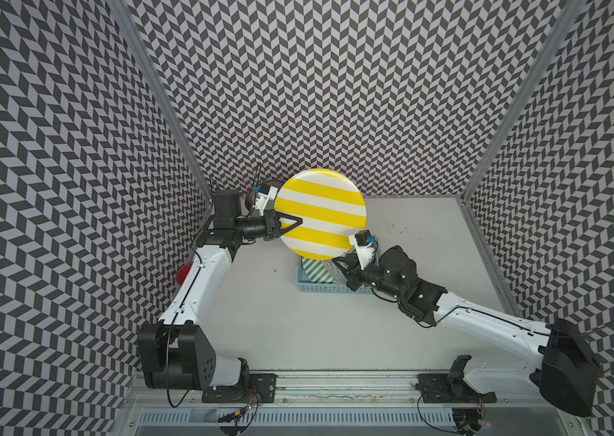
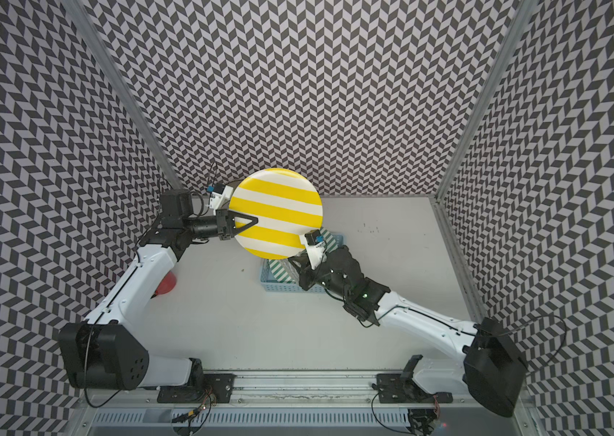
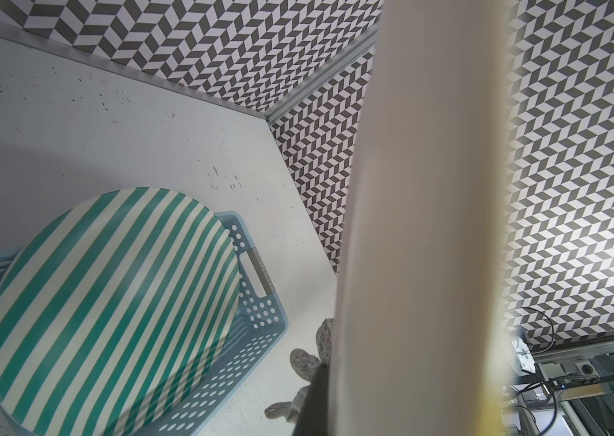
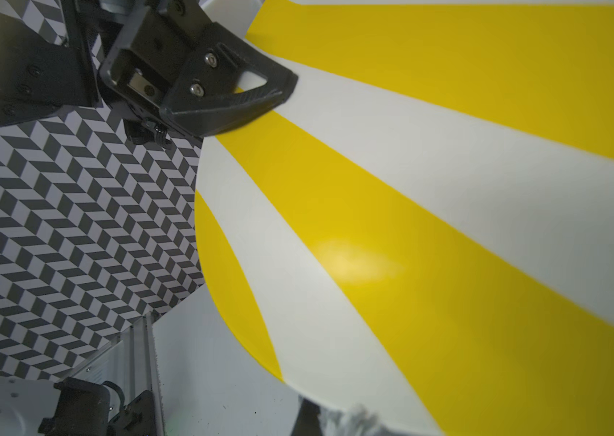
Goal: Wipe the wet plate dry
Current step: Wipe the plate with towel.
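Table [image 1: 297,332] is seen bearing a blue basket [image 1: 320,290] with a green-striped plate [image 3: 109,302] inside. Above it, the yellow-striped plate [image 1: 320,213] is held aloft, striped face upward, its rim clenched by the left hand [image 1: 296,222]. The right hand [image 1: 341,264], clenched on a grey cloth [image 3: 303,360], is placed at the opposite rim. The face to be wiped is judged to lie onward toward the left hand.

1. The left arm [image 1: 199,279] rises from its near-left base toward the far side, and its wrist bends to point right.
2. The left gripper [image 1: 297,221] is clamped on the left rim of the plate [image 1: 320,215], with one finger across its upper face.
3. The right arm [image 1: 486,321] stretches from the near right toward the centre.
4. The right gripper [image 1: 341,262] is closed on a cloth [image 4: 350,419] at the plate's near-right edge.
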`<state>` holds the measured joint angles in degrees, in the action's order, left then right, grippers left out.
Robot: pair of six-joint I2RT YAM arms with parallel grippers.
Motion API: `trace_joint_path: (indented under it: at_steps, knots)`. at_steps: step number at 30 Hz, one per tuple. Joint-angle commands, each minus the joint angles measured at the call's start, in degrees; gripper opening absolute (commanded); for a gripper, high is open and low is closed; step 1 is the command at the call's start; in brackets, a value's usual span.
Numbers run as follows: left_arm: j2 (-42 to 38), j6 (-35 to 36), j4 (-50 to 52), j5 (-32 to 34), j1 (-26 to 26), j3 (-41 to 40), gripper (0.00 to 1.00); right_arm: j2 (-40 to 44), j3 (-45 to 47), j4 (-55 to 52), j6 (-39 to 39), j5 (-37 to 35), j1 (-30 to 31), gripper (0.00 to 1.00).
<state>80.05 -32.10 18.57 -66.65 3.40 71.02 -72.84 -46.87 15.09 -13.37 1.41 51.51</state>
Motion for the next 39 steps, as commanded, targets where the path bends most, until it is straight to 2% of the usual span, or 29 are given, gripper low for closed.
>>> trace_joint_path:
  at_steps: [1, 5, 13, 24, 31, 39]
  knots:
    - [-0.7, 0.0, -3.9, 5.1, 1.6, -2.3, 0.0, 0.0, -2.6, 16.0, 4.3, -9.5, 3.2, 0.0]
    - [-0.5, -1.5, -5.4, 4.6, 2.2, -3.4, 0.0, -2.1, -3.2, 19.9, 4.7, -13.9, 5.4, 0.0]
    - [0.2, -3.2, -7.4, 4.7, 3.3, -4.1, 0.0, -5.9, -5.5, 26.2, 5.0, -16.8, 9.3, 0.0]
    - [-0.1, -4.3, -9.7, 5.0, 3.9, -5.9, 0.0, -12.9, -11.4, 29.9, 2.7, -18.3, 10.6, 0.0]
    - [-0.9, -4.2, -10.0, 5.1, 4.1, -6.5, 0.0, -17.6, -17.2, 32.1, 0.5, -16.0, 10.5, 0.0]
    - [-1.5, -4.1, -10.1, 5.3, 4.2, -6.8, 0.0, -22.1, -22.8, 33.4, 1.4, -16.1, 10.6, 0.0]
